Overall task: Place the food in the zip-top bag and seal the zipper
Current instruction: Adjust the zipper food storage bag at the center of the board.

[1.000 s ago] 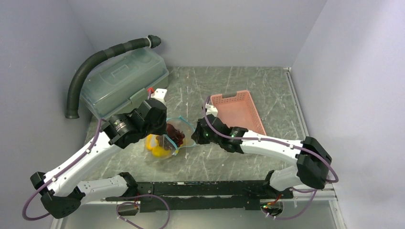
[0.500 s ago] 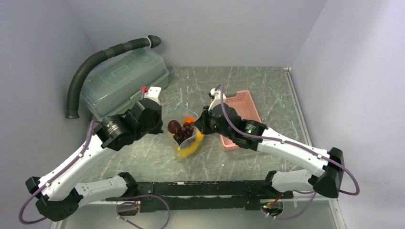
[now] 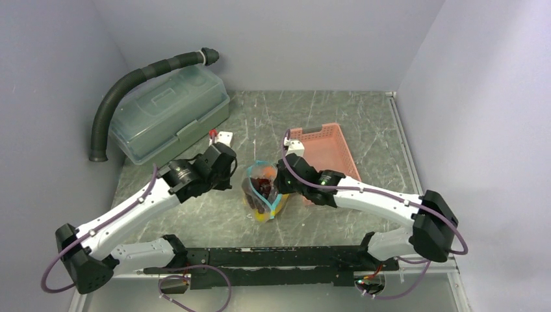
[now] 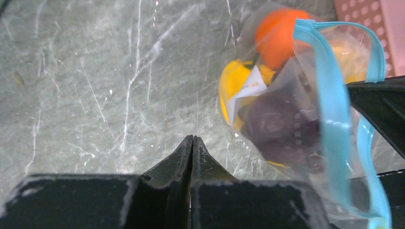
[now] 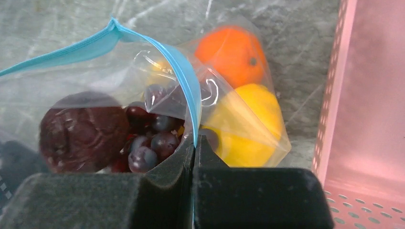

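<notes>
The clear zip-top bag (image 3: 262,192) stands on the table between my grippers with the food inside. In the right wrist view I see the orange (image 5: 232,47), a yellow mango piece (image 5: 250,125), the grape bunch (image 5: 154,139) and the dark reddish round fruit (image 5: 82,132). My right gripper (image 5: 194,139) is shut on the teal zipper (image 5: 177,62), which loops open at the mouth. My left gripper (image 4: 192,139) is shut and empty, just left of the bag (image 4: 286,109), over bare table. In the top view the left gripper (image 3: 229,176) and the right gripper (image 3: 281,179) flank the bag.
The pink perforated basket (image 3: 326,153) lies right behind the right gripper, and its wall shows in the right wrist view (image 5: 363,95). A green-grey lidded box (image 3: 170,114) and a black ribbed hose (image 3: 130,81) sit at the back left.
The bag went up off the table between both grippers, then came down nearer and to the right. The left gripper now stands apart from the bag, shut on nothing.
</notes>
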Motion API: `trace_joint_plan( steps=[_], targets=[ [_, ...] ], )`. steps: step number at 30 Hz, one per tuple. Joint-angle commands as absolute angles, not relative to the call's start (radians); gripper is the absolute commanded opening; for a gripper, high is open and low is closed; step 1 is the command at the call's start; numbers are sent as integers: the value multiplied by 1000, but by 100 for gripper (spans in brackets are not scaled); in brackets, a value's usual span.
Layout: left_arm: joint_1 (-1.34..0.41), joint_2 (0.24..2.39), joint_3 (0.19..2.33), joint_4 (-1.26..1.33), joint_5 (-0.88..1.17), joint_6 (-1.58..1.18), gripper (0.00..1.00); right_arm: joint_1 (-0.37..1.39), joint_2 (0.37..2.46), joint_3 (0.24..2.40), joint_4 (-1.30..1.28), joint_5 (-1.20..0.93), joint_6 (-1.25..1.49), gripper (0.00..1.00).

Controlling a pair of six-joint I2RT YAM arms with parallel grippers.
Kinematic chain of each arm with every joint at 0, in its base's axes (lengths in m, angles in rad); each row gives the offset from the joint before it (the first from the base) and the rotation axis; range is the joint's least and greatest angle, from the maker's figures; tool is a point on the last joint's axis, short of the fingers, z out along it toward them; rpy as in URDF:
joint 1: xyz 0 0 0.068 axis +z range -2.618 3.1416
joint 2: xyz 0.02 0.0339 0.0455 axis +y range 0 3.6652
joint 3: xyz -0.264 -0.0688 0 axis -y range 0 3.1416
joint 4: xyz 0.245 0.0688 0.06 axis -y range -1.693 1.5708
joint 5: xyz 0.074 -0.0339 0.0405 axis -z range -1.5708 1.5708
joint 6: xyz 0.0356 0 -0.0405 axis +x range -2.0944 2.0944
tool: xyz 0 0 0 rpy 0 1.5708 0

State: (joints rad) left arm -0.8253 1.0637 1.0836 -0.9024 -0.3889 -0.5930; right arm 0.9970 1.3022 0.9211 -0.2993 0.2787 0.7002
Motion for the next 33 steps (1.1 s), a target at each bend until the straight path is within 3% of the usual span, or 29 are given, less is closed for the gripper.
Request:
trace_joint_plan(
  steps=[1,4,20,33],
  targets=[
    [-818,1086,1076,-835,-353,-628,9,991,1303,910,-267,281,724,0],
    [-819,1075,1089,-833,-357,-622,25,991,1284,918,-271,281,716,0],
    [-819,1071,1241,-851,-274,-583,59,1000,1208,982,-284,239,698,0],
    [-819,1157,1254,-830,-195,-581,65,1003,1225,970,-273,234,701,0]
  ],
)
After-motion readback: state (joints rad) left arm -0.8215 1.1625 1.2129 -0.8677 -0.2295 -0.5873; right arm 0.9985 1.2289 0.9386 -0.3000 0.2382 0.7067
